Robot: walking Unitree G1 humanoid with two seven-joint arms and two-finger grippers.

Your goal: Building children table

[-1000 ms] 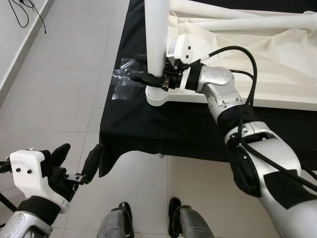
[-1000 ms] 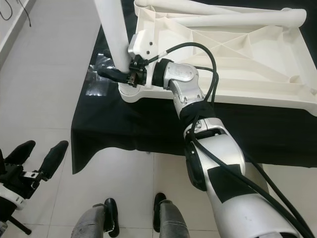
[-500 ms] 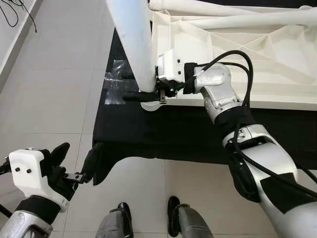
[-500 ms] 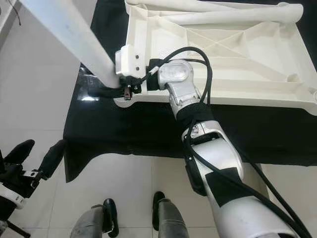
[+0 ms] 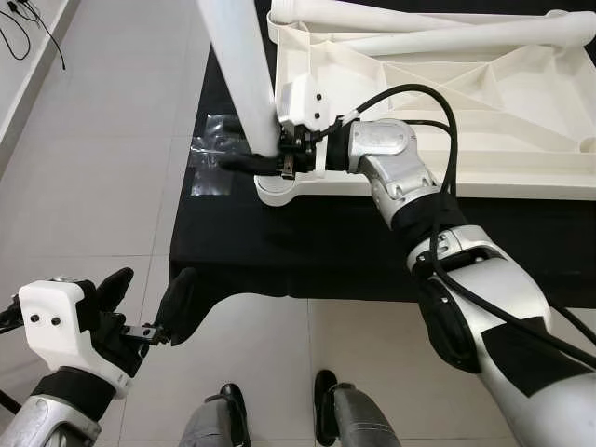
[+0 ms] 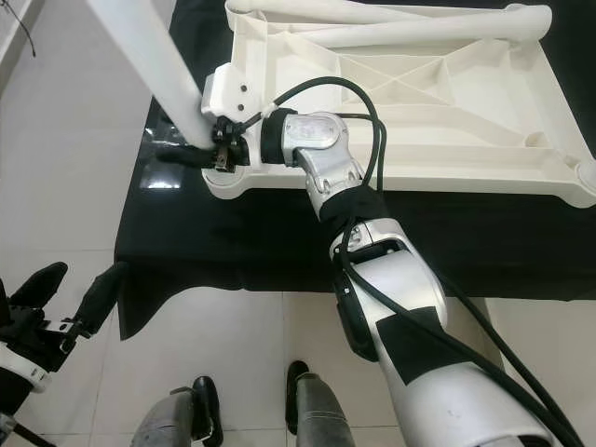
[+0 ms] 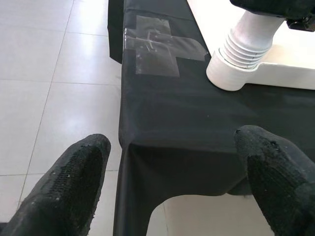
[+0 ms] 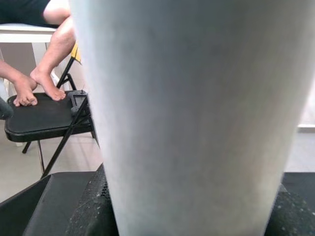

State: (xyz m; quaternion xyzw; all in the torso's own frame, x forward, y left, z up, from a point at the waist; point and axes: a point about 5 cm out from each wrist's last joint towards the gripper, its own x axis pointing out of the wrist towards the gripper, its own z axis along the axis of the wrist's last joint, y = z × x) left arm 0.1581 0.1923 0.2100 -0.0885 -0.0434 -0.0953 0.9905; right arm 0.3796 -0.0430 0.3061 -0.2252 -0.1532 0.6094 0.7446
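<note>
Standing in the corner socket (image 5: 279,189) of the upturned white tabletop (image 5: 521,112), the table leg (image 5: 237,74) leans away from the top, which suggests it is being screwed or seated into its ribbed collar and is not yet true. The right gripper (image 5: 264,160) pinches the leg low down, just above that socket, one black finger on each side, a sensible hold because turning force is best applied near the thread and the tall free end cannot lever against the wrist. In the right wrist view the leg (image 8: 187,118) fills the space between the fingers. The tabletop lies underside up on a black cloth (image 5: 307,242) that covers the work surface, with two more legs (image 5: 438,19) lying loose along its far edge, probably awaiting their turn. Just beyond the socket strips of clear tape are stuck flat on the cloth. The left gripper (image 5: 144,307) hangs low beside the cloth's corner, fingers spread wide and holding nothing. A person rests both bare feet on a black folding chair (image 8: 44,115) behind the table.
</note>
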